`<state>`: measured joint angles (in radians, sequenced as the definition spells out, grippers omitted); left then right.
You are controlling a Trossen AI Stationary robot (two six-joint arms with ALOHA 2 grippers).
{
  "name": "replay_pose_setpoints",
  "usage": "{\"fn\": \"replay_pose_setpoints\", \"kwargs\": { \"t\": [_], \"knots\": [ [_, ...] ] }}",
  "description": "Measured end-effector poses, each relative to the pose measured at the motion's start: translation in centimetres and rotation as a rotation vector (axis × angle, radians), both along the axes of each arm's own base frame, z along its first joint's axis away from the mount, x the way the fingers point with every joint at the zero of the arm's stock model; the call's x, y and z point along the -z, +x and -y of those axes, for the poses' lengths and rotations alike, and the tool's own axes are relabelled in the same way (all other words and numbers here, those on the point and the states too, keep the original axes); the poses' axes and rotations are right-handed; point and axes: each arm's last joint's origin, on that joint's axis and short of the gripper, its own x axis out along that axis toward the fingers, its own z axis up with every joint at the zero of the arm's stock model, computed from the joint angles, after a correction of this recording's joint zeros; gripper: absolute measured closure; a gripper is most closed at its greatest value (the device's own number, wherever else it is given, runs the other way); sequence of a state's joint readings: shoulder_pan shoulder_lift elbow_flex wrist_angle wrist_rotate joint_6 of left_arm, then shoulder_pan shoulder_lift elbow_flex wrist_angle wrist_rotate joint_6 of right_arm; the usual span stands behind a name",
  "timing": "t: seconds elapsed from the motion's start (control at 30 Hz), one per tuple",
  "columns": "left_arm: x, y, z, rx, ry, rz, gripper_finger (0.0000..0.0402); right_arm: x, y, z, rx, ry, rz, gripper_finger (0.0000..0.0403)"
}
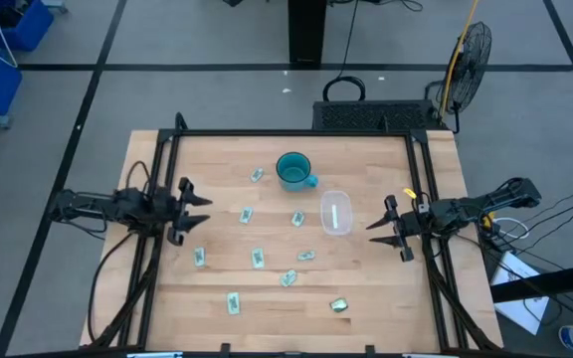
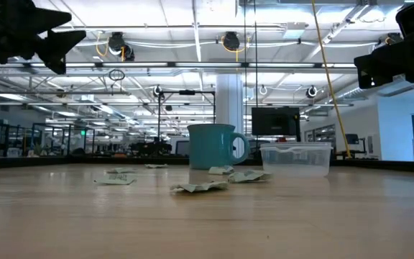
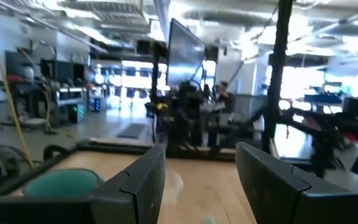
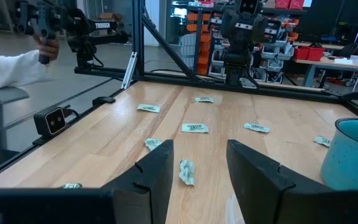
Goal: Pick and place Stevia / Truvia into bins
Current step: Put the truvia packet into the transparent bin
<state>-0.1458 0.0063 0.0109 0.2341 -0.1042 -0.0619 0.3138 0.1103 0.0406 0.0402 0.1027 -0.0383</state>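
Several pale green and white Stevia packets (image 1: 258, 259) lie flat and scattered on the wooden table, from near the teal mug (image 1: 293, 170) to the near edge (image 1: 339, 305). The clear bin (image 1: 336, 212) stands right of the mug, with what looks like one packet inside it. My left gripper (image 1: 199, 211) hovers open above the table's left side, pointing right. My right gripper (image 1: 386, 229) hovers open just right of the bin, pointing left. The right wrist view shows packets (image 4: 194, 128) beyond the open fingers (image 4: 197, 174). The left wrist view shows the mug (image 3: 61, 183) beside the open fingers (image 3: 201, 180).
A black frame (image 1: 296, 133) runs along the table's far edge and both sides. A fan (image 1: 471, 50) stands beyond the far right corner. A person's sleeve (image 4: 11, 65) shows past the table in the right wrist view. In the low view, mug (image 2: 213, 146) and bin (image 2: 295, 158) stand mid-table.
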Motion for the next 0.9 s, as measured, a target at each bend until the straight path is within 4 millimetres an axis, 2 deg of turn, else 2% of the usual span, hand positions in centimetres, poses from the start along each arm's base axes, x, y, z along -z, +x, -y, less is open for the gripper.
{"fn": "replay_pose_setpoints", "kwargs": {
  "t": [0.1, 0.23, 0.43, 0.6, 0.7, 0.9],
  "knots": [
    [-0.2, -0.1, -0.1, -0.05, 0.025, 0.026, 0.0199, 0.0, 0.0, 0.0, 0.0, 0.0, 0.0, 0.0261],
    [-0.7, -0.2, -0.6, -0.213, 0.021, 0.06, 0.0199, 0.0, 0.0, 0.0, 0.0, 0.0, 0.0, 0.0261],
    [-0.1, -0.2, -1.1, -0.376, -0.008, -0.004, 0.0199, 0.0, 0.0, 0.0, 0.0, 0.0, 0.0, 0.0261],
    [-0.1, -0.2, -1.1, -0.389, -0.014, -0.003, 0.0199, 0.0, 0.0, 0.0, 0.0, 0.0, 0.0, 0.0261],
    [0.0, -0.1, -1.0, -0.353, -0.003, -0.014, 0.0199, -0.1, 0.0, 0.0, -0.003, -0.079, 0.026, 0.0261],
    [1.1, 0.1, -1.0, -0.338, -0.057, -0.116, 0.0199, -1.4, 0.0, 0.0, 0.001, -0.116, 0.168, 0.0261]
  ]
}}
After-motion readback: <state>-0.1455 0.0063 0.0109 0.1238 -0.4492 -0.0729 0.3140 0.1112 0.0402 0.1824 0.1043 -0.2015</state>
